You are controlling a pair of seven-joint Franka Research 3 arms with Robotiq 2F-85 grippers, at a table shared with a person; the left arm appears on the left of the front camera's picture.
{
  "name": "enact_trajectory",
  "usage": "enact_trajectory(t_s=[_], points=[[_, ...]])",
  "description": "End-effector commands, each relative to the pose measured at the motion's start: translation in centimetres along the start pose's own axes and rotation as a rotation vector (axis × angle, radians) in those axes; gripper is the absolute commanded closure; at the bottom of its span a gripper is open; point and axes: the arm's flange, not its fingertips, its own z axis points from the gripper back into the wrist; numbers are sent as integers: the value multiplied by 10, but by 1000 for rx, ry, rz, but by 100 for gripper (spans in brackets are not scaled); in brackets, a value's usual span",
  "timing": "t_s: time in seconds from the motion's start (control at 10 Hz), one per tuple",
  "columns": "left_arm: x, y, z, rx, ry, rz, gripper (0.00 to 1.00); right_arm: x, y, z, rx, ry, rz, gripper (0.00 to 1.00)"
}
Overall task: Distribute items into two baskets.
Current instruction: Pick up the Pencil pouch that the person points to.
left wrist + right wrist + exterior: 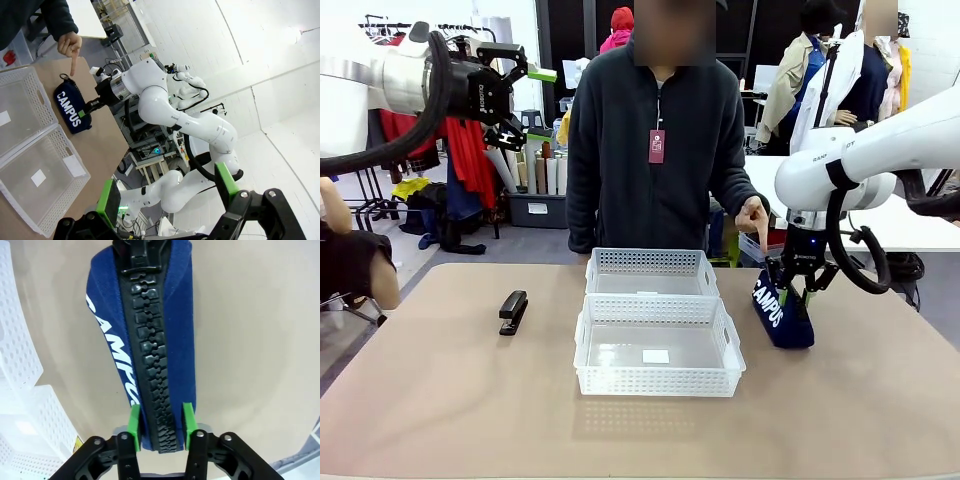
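Tan table [250,340], right fingers [134,424] around pouch [179,315]

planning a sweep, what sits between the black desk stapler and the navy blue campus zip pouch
Front view: two translucent-white lattice plastic baskets, near basket and far basket, sit between the stapler and the pouch.

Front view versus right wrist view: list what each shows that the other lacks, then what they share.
Front view's own: the black stapler lying left of the baskets, the person's hand pointing down at the navy pouch, and the robot's left hand raised and open. Right wrist view's own: the pouch's black zip teeth close up, with the green pads pressed against its two sides. Shared: the pouch, the robot's right hand gripping it, white basket lattice, and the tan table.
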Motion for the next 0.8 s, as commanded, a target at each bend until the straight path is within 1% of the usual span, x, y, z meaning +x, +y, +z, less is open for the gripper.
enact_trajectory(t_s=[0.0,0.3,0.5,0.7], points=[[0,-3,0,-4,0,7,0,-1,0,11,46,11,14,100],[0,-3,0,-4,0,7,0,-13,4,38,72,-8,25,100],[0,-3,0,-4,0,7,0,-31,10,76,97,-59,50,100],[0,-3,0,-4,0,7,0,-58,22,125,132,-93,122,100]])
